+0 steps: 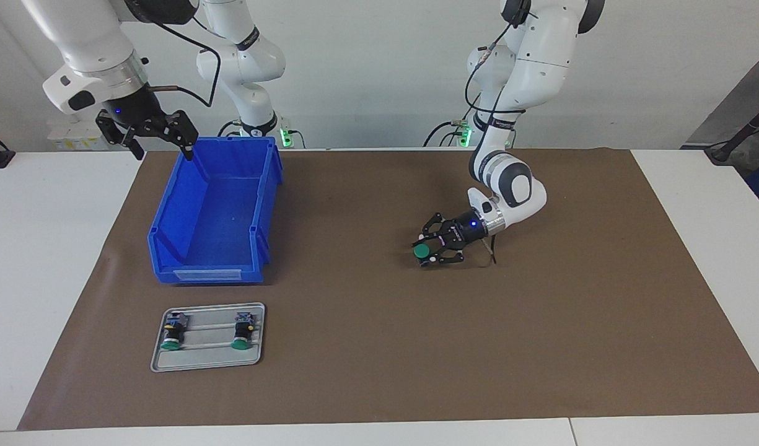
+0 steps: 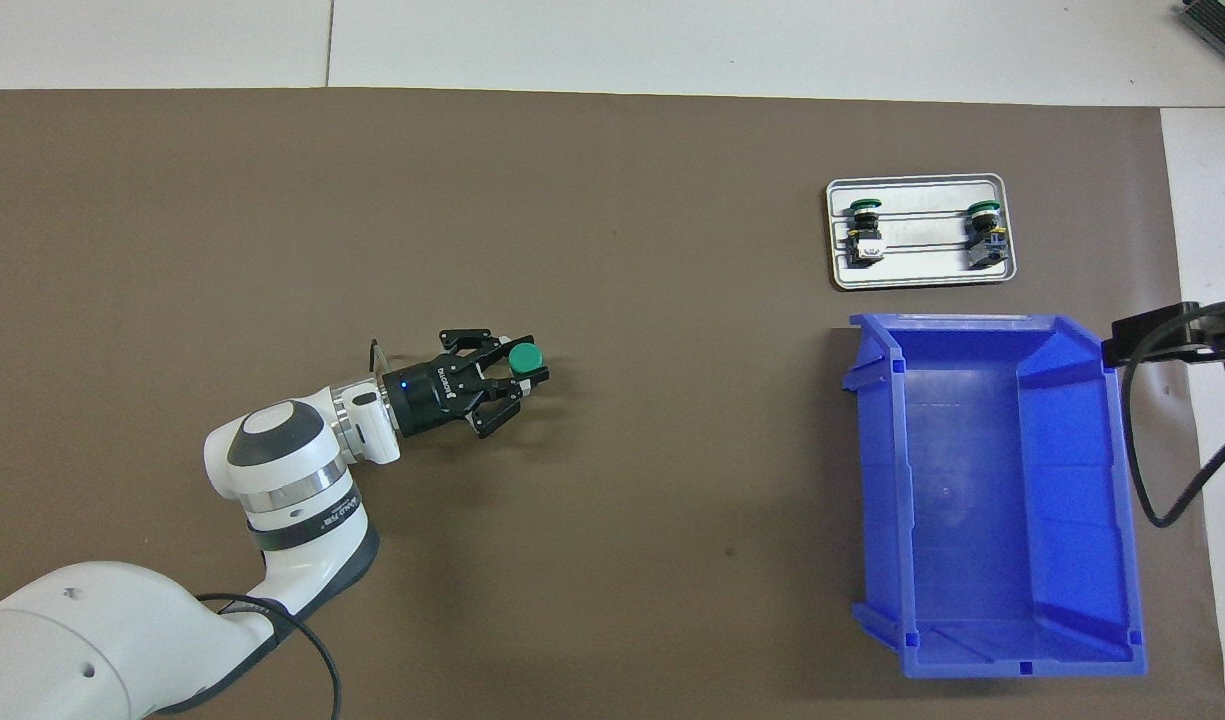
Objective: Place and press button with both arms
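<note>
My left gripper (image 1: 434, 249) is low over the middle of the brown mat, lying nearly level, and is opening around a green-capped button (image 1: 421, 251). In the overhead view the button (image 2: 524, 357) stands cap up between the tips of the left gripper (image 2: 512, 382). Two more buttons (image 1: 171, 334) (image 1: 243, 331) lie on a grey tray (image 1: 209, 354) toward the right arm's end. My right gripper (image 1: 149, 133) is open and empty, raised over the blue bin's end nearest the tray. Only part of the right gripper (image 2: 1177, 335) shows in the overhead view.
A blue open bin (image 1: 206, 272) stands empty on the mat toward the right arm's end, nearer to the robots than the tray (image 2: 922, 268). The bin (image 2: 877, 480) has tall walls. The brown mat (image 1: 540, 347) covers most of the white table.
</note>
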You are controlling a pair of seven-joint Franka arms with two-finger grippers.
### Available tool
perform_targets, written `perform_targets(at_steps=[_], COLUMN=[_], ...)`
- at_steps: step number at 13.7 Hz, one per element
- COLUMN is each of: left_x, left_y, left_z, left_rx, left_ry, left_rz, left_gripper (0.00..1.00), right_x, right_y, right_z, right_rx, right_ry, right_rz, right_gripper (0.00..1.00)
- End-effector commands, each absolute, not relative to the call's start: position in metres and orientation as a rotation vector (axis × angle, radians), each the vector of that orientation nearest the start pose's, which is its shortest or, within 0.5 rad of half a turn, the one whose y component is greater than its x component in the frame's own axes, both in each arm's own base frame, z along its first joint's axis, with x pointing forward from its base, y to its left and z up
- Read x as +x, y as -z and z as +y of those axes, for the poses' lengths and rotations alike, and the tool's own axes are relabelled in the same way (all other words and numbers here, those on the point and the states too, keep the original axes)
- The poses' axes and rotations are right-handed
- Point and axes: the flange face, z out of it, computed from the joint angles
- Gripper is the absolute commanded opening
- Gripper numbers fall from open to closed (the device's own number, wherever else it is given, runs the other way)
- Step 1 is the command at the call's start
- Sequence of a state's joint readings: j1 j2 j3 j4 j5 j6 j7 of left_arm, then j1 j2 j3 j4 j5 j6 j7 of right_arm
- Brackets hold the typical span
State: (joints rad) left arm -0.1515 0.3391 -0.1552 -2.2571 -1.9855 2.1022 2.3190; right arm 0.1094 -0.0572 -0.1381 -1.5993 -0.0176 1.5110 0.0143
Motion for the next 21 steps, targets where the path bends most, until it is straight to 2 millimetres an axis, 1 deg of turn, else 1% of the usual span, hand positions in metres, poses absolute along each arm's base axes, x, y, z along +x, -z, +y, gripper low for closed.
perform_targets(at_steps=[1, 4, 6, 9, 12, 15, 18, 21], left_x=[0.495, 0.496, 0.501, 0.506, 0.516, 0.523, 0.518, 0.514], left_y=[-0.218, -0.218, -0.222, -0.237, -0.252, -0.271, -0.285, -0.337], left_z=[-0.201, -0.198, -0.195, -0.188, -0.189, -0.188, -0.195, -0.206], left_rx=[1.729, 1.738, 1.744, 1.796, 1.798, 1.803, 1.837, 1.958], left_ry=[-1.103, -1.104, -1.117, -1.137, -1.144, -1.144, -1.123, -1.096], left_rz=[-0.849, -0.845, -0.844, -0.850, -0.823, -0.778, -0.763, -0.649], left_gripper=[0.64, 0.76, 0.79, 0.79, 0.79, 0.79, 0.79, 0.79], right_x=[0.522, 0.522, 0.522, 0.522, 0.522, 0.522, 0.522, 0.522], right_y=[-0.638, -0.638, -0.638, -0.638, -0.638, -0.638, -0.638, -0.638], right_z=[-0.018, -0.018, -0.018, -0.018, -0.018, -0.018, -0.018, -0.018], right_rx=[-3.129, -3.129, -3.129, -3.129, -3.129, -3.129, -3.129, -3.129], right_ry=[-0.059, -0.059, -0.059, -0.061, -0.056, -0.059, -0.059, -0.059], right_rz=[0.093, 0.093, 0.093, 0.093, 0.093, 0.093, 0.093, 0.093], right_gripper=[1.00, 1.00, 1.00, 1.00, 1.00, 1.00, 1.00, 1.00])
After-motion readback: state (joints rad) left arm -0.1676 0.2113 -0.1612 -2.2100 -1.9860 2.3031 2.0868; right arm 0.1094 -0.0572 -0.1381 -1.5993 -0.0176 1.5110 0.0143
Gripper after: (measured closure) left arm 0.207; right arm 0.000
